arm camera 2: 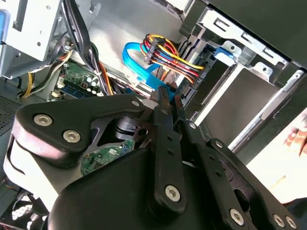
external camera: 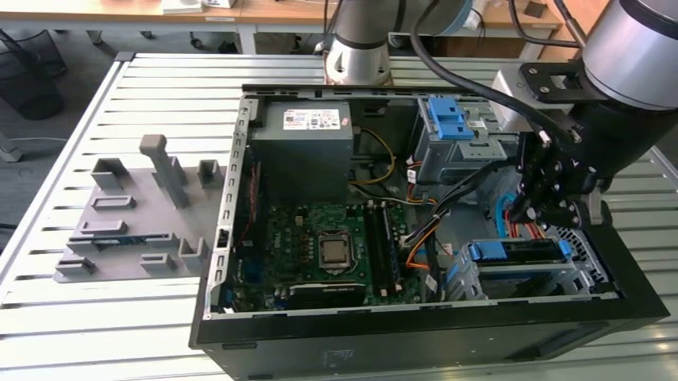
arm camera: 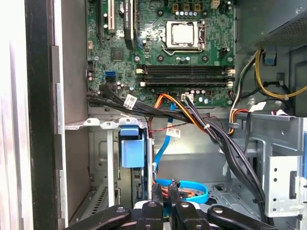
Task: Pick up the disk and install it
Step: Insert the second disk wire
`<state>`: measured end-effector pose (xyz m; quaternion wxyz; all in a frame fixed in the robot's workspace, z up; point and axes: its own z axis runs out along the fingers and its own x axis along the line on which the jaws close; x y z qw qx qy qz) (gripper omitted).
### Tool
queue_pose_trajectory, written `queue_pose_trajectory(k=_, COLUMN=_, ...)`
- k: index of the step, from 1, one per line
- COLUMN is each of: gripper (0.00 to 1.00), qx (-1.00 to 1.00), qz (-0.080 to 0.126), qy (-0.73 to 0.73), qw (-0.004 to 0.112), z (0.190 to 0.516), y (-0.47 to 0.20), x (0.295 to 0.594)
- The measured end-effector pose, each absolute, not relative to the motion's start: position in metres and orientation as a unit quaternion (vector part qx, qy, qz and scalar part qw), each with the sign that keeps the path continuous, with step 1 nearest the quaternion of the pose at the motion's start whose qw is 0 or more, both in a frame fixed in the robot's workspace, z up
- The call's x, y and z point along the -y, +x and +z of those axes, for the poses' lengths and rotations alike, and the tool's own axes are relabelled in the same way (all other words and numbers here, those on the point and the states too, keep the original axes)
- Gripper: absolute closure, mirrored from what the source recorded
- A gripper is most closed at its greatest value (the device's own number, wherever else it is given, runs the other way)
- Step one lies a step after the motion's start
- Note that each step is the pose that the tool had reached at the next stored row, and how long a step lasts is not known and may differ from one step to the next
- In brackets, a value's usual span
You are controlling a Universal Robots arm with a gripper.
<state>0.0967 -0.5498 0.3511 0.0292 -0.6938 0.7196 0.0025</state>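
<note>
In the exterior view the disk (external camera: 516,252) lies flat in the metal drive cage (external camera: 577,279) at the case's near right corner. Blue bracket pieces frame both of its ends. My gripper (external camera: 542,208) hangs inside the open computer case (external camera: 424,337), just above and behind the disk. Its fingers are nearly shut and seem to pinch a cable. In both wrist views the fingertips (arm camera: 165,188) (arm camera 2: 167,98) point at the blue data cable (arm camera: 184,189) (arm camera 2: 136,64) and the coloured power wires (arm camera 2: 170,55). A blue tab (arm camera: 132,146) (arm camera 2: 224,51) of the disk's bracket shows in the cage slot.
The motherboard (external camera: 323,246) fills the case floor, with the grey power-supply box (external camera: 310,147) behind it. A second cage with blue latches (external camera: 450,119) stands at the back right. Black cable bundles (arm camera: 211,132) cross near the gripper. A grey fixture plate (external camera: 132,218) sits at the exterior view's left.
</note>
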Motion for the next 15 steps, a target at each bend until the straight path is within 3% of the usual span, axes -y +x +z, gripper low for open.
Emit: queue_pose_trajectory(k=15, gripper=0.83, qx=-0.719, qz=-0.003, qy=-0.694, qw=0.031, z=0.3436, y=0.0943, x=0.5589)
